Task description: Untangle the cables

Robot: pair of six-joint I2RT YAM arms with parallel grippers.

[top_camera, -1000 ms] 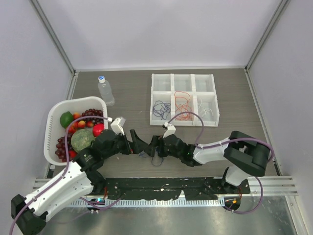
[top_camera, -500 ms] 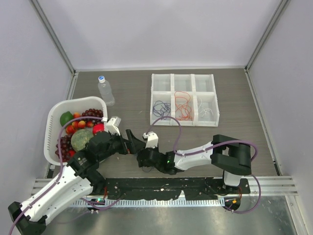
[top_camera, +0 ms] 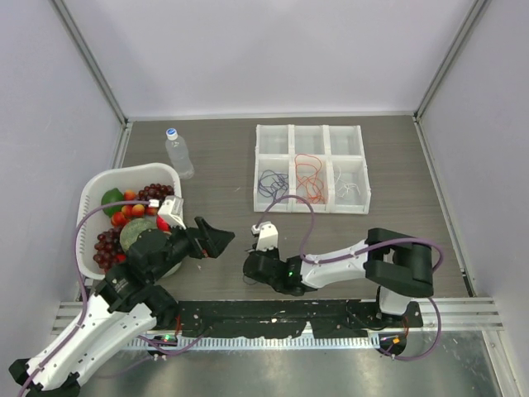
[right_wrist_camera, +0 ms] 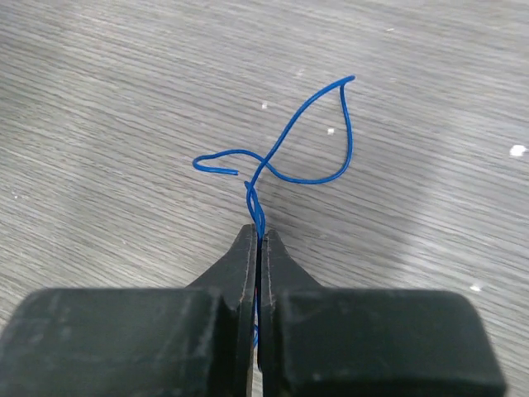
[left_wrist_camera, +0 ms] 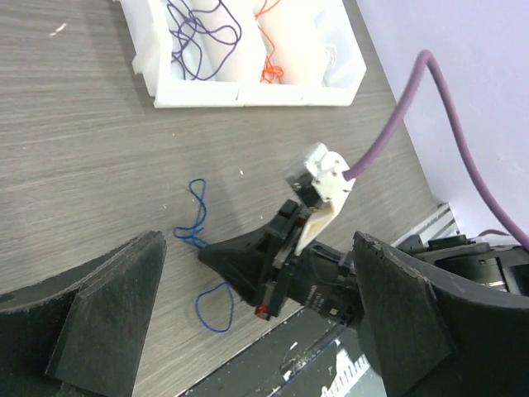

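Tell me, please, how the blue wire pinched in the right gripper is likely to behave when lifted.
Probably very light: the blue wire is a thin strand beside the right gripper shut on it. It likely keeps some shape, since its loops form open, kinked curves. Being so thin, it might slip out if tugged.

Table (right_wrist_camera: 99, 99): grey wood-grain surface, matt. Tray (top_camera: 310, 126): white plastic, smooth, faintly glossy. Blue cable (right_wrist_camera: 266, 163): smooth, shiny sheath; right gripper (right_wrist_camera: 258, 241): matt black.
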